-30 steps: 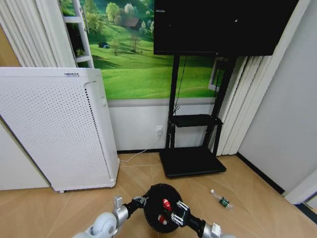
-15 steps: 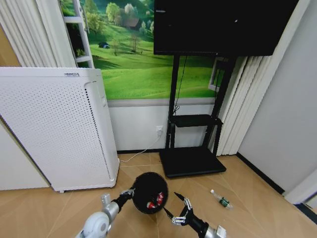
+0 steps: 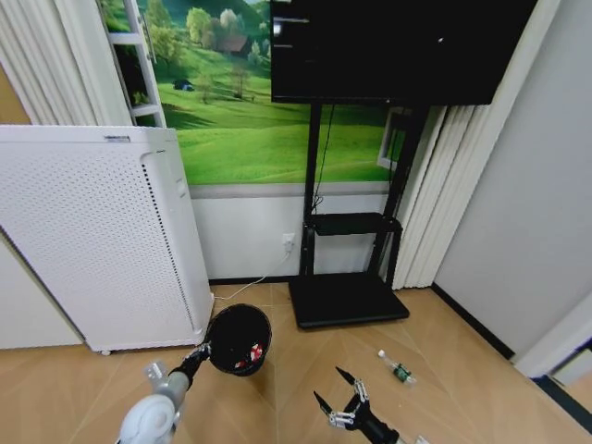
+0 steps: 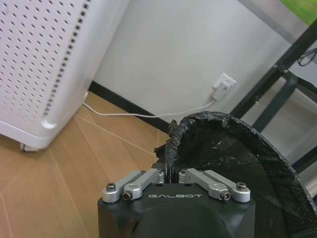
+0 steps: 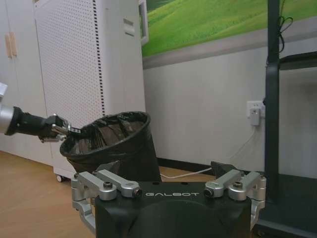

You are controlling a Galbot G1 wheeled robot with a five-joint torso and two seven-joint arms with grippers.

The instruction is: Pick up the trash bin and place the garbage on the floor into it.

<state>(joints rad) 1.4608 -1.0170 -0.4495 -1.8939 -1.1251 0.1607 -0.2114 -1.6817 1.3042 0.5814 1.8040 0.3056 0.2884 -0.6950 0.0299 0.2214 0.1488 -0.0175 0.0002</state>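
Head view, left to right. White perforated air purifier point(image 3: 92, 240) stood at about 9 o'clock against the wall. Left gripper point(image 3: 203, 351) sat at roughly 7 o'clock of the view, low and left of centre, fingers pinched together on the rim of the trash bin point(image 3: 239, 339). In the left wrist view the left gripper point(image 4: 171, 171) was seen with both fingers closed onto the bunched edge of the black liner at the trash bin point(image 4: 233, 163) rim.

The bin was held off vertical: the right wrist view showed the trash bin point(image 5: 116, 144) tilted, its long axis leaning so the mouth pointed up and toward the robot's left, base toward the robot's right. From the head camera the open mouth faced up toward the lens. Red-and-white litter point(image 3: 248, 352) lay inside, against the lower wall.

Black TV stand point(image 3: 347, 301) stood at 12 o'clock beyond the bin, its base plate on the floor by the wall.

Right gripper point(image 3: 337, 400) was at about 5 o'clock, near the bottom edge, fingers spread wide with nothing between them; right wrist view agreed point(image 5: 168, 186).

Clear bottle point(image 3: 395, 368) with a green label lay on its side on the wood floor, just beyond the right gripper at about 4 o'clock, long axis running from far-left to near-right, apart from the gripper.
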